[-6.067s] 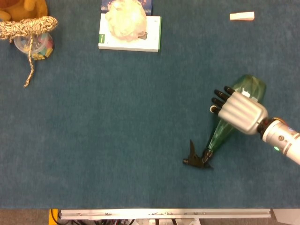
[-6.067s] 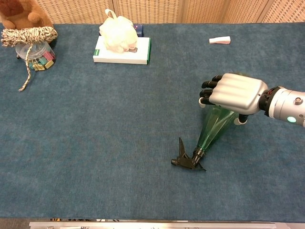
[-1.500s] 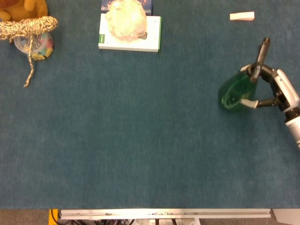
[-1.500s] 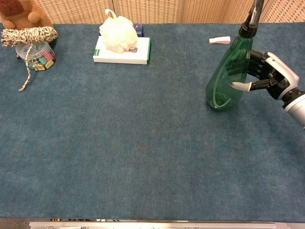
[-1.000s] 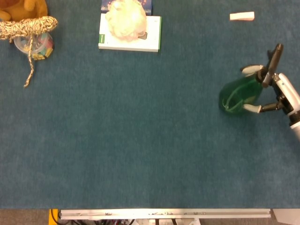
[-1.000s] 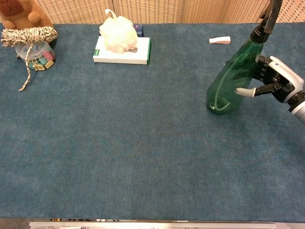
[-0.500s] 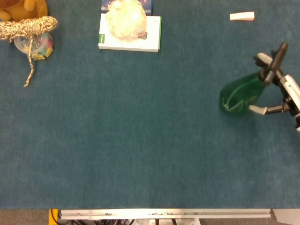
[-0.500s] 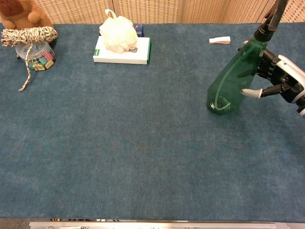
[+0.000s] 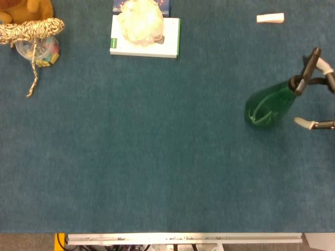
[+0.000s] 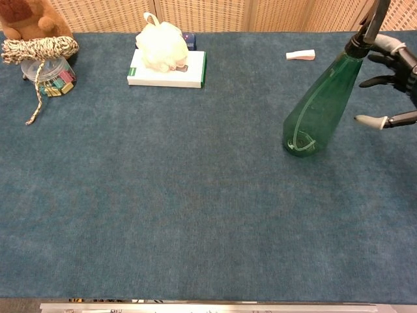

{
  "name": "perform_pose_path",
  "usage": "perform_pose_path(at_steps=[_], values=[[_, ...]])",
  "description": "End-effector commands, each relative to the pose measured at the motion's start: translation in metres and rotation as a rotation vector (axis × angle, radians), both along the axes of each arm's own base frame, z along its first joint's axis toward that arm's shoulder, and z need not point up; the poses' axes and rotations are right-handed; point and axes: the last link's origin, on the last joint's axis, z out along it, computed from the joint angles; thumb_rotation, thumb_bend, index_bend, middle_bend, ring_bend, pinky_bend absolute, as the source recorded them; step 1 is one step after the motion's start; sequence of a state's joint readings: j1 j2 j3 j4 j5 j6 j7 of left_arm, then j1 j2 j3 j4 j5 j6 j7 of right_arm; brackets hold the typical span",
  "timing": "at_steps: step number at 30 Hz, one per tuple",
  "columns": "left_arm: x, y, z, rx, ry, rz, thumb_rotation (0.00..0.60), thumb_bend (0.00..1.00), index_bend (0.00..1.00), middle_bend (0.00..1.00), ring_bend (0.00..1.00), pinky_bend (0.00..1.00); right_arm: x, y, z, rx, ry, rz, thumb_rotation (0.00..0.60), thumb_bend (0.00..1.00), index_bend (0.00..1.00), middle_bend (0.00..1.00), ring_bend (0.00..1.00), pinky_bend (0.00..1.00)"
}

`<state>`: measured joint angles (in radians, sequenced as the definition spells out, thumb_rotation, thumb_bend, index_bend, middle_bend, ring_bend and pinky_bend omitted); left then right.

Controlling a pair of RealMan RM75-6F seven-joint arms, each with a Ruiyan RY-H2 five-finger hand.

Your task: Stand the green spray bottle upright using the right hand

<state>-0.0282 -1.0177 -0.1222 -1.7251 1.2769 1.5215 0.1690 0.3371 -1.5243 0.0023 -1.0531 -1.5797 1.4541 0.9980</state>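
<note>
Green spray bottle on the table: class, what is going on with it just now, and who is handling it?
The green spray bottle stands on its base on the blue table, upright. That hand is at the frame's right edge with its fingers spread; they look apart from the bottle's body, though one fingertip sits close to the black nozzle, and contact there cannot be told. The left hand is not in view.

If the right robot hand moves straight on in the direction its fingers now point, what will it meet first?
Most likely the green spray bottle. The right robot hand sits open at the frame's right edge, fingers pointing left toward the bottle's neck and body. Depth is unclear, so the fingers might pass just beside it.
</note>
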Motion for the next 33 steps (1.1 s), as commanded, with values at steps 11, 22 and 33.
perform_pose_path(at_steps=[11, 22, 33], values=[[0.002, 0.005, -0.015, -0.076, -0.033, -0.029, 0.600, 0.05, 0.43, 0.33, 0.19, 0.38, -0.004, 0.050, 0.095, -0.434, 0.598, -0.333, 0.600, 0.00, 0.06, 0.10, 0.06, 0.27], [0.002, 0.014, -0.028, -0.138, -0.056, -0.072, 0.600, 0.05, 0.43, 0.33, 0.20, 0.38, -0.016, 0.055, 0.105, -0.482, 0.860, -0.514, 0.600, 0.00, 0.10, 0.11, 0.06, 0.27], [0.001, 0.018, -0.038, -0.181, -0.063, -0.061, 0.600, 0.05, 0.43, 0.33, 0.20, 0.39, -0.028, 0.055, 0.114, -0.393, 0.803, -0.485, 0.600, 0.00, 0.11, 0.12, 0.06, 0.27]])
